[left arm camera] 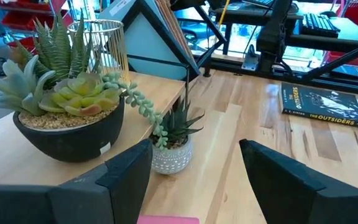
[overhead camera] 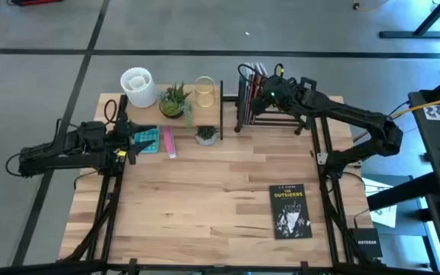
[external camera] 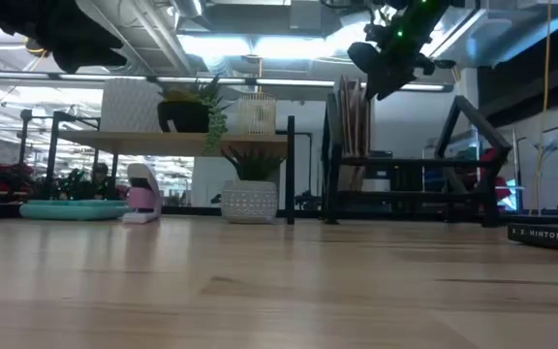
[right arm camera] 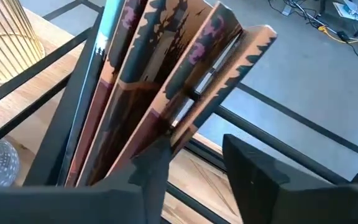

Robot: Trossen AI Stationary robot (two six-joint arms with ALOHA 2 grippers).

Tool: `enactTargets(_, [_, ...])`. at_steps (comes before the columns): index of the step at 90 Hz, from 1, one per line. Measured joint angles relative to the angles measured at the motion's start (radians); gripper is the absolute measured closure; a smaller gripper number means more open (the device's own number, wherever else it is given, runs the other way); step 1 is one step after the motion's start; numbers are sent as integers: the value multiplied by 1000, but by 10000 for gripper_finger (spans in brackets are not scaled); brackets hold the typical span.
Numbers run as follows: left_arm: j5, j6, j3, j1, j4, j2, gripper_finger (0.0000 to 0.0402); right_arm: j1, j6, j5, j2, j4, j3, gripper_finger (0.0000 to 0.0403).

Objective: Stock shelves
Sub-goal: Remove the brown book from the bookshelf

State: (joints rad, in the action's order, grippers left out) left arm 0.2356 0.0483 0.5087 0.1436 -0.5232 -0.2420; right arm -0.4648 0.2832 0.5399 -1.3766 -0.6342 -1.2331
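1. R gripper (overhead camera: 270,86) above the black bar rack (overhead camera: 270,114) at table's far side, just over the upright books (right arm camera: 166,93); jaws apart, holding nothing.
2. L gripper (left arm camera: 194,177) near the wood-board shelf (overhead camera: 170,103), fingers wide open, empty.
3. "The Outsiders" book (overhead camera: 290,211) lies flat on the table, well apart.

You have open tabletop (overhead camera: 205,206) across the near half; only the black book (overhead camera: 290,211) lies there, near right. The far edge is crowded: the wood-board shelf (overhead camera: 153,114) at far left carries a white pot (overhead camera: 137,85), a succulent bowl (overhead camera: 175,101) and a gold wire holder (overhead camera: 205,89), with a small white planter (overhead camera: 206,135) just beside its near right corner. The black rack (overhead camera: 270,107) at far right holds only a few leaning books (right arm camera: 166,81) at its left end. A narrow gap separates shelf and rack.
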Motion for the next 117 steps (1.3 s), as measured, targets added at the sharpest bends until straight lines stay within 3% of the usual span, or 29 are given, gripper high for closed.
enactTargets(20, [0,0,0,0,0,0,165,0,28,-13,-1,8,0,273])
enactTargets(53, [0,0,0,0,0,0,165,-2,63,-69,2,37,3,203])
enactTargets(67, [0,0,0,0,0,0,165,-9,93,-62,2,37,3,194])
enactTargets(80, [0,0,0,0,0,0,165,-28,104,-71,4,26,1,208])
enactTargets(102, [0,0,0,0,0,0,165,-26,72,-66,5,0,0,268])
enactTargets(117, [0,0,0,0,0,0,165,-27,31,-127,10,-1,-1,290])
